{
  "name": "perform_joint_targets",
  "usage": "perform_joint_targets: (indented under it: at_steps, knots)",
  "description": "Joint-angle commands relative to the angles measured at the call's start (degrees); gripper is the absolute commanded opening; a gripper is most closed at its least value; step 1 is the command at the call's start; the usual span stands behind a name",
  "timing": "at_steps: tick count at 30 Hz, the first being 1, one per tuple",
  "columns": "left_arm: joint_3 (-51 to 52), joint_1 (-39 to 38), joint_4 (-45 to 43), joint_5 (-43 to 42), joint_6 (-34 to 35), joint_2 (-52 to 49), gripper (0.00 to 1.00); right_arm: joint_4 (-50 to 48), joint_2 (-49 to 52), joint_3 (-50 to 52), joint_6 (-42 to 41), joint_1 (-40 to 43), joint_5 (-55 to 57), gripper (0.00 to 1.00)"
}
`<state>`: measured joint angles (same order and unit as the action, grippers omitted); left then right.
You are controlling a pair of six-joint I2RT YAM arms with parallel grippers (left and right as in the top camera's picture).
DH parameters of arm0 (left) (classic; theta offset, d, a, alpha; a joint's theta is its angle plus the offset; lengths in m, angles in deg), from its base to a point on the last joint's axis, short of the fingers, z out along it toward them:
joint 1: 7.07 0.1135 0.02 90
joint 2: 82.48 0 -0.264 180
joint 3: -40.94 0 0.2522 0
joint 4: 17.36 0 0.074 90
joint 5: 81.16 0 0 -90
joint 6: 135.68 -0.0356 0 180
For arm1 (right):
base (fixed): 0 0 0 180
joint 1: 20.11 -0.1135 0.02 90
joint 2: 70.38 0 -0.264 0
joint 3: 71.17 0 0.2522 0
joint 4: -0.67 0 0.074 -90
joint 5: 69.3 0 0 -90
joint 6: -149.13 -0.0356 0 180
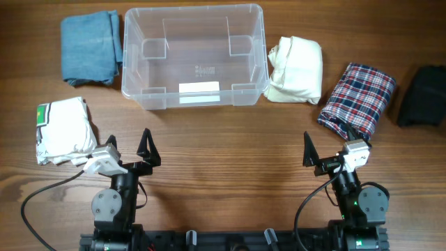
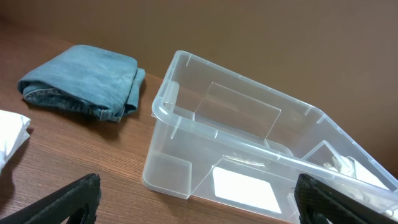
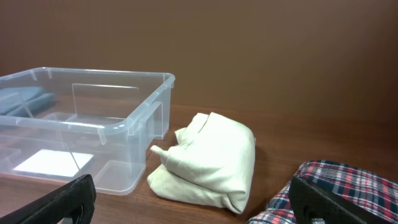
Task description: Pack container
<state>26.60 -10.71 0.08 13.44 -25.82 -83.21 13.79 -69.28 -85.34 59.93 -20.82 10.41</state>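
The clear plastic container (image 1: 139,42) stands empty at the back middle of the table, white label at its front; it also shows in the left wrist view (image 2: 168,112) and the right wrist view (image 3: 124,124). Folded garments lie around it: blue denim (image 1: 89,47) at its left, cream (image 1: 296,70) at its right, plaid (image 1: 357,97), black (image 1: 422,96) at far right, and white with a green mark (image 1: 64,129) at front left. My left gripper (image 1: 129,150) is open and empty near the front edge. My right gripper (image 1: 329,155) is open and empty, just in front of the plaid garment.
The brown wooden table (image 1: 230,146) spans the view. Black cables (image 1: 35,202) run from both arm bases at the front edge. A brown wall stands behind the table in the wrist views.
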Motion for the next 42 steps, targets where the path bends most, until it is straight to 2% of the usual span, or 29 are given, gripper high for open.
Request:
perform_joint_targets:
  at_steps: [1, 24, 26, 30, 32, 35, 38, 40, 42]
  knots:
    - [0.26, 0.28, -0.04, -0.07, 0.31, 0.35, 1.00, -0.13, -0.09, 0.11, 0.70, 0.02, 0.33, 1.00]
    - [0.26, 0.28, -0.04, -0.09, 0.31, 0.35, 1.00, -0.22, -0.09, 0.11, 1.03, 0.02, 0.44, 1.00]
    - [0.26, 0.28, -0.04, -0.09, 0.31, 0.35, 1.00, -3.37, -0.09, 0.09, 0.33, 0.02, -1.86, 1.00]
    - [0.26, 0.28, -0.04, -0.07, 0.31, 0.35, 1.00, -3.17, 2.10, -5.31, -0.90, 0.04, -2.10, 1.00]
    - [0.26, 0.28, -0.04, -0.07, 0.31, 0.35, 1.00, -2.71, 8.94, -11.21, -1.01, 0.04, -3.21, 1.00]
    - [0.26, 0.28, -0.04, -0.07, 0.31, 0.35, 1.00, 1.88, 30.95, -26.97, -0.98, 0.04, -8.26, 1.00]
    - [0.26, 0.28, -0.04, -0.09, 0.31, 0.35, 1.00, 10.84, 50.90, -45.20, -0.85, 0.04, -10.60, 1.00]
    - [0.26, 0.28, -0.04, -0.07, 0.31, 0.35, 1.00, 16.76, 63.82, -57.37, 2.60, 0.50, -10.43, 1.00]
    - [0.26, 0.28, -0.04, -0.09, 0.31, 0.35, 1.00, 19.32, 73.64, -65.20, 4.24, 1.27, -11.63, 1.00]
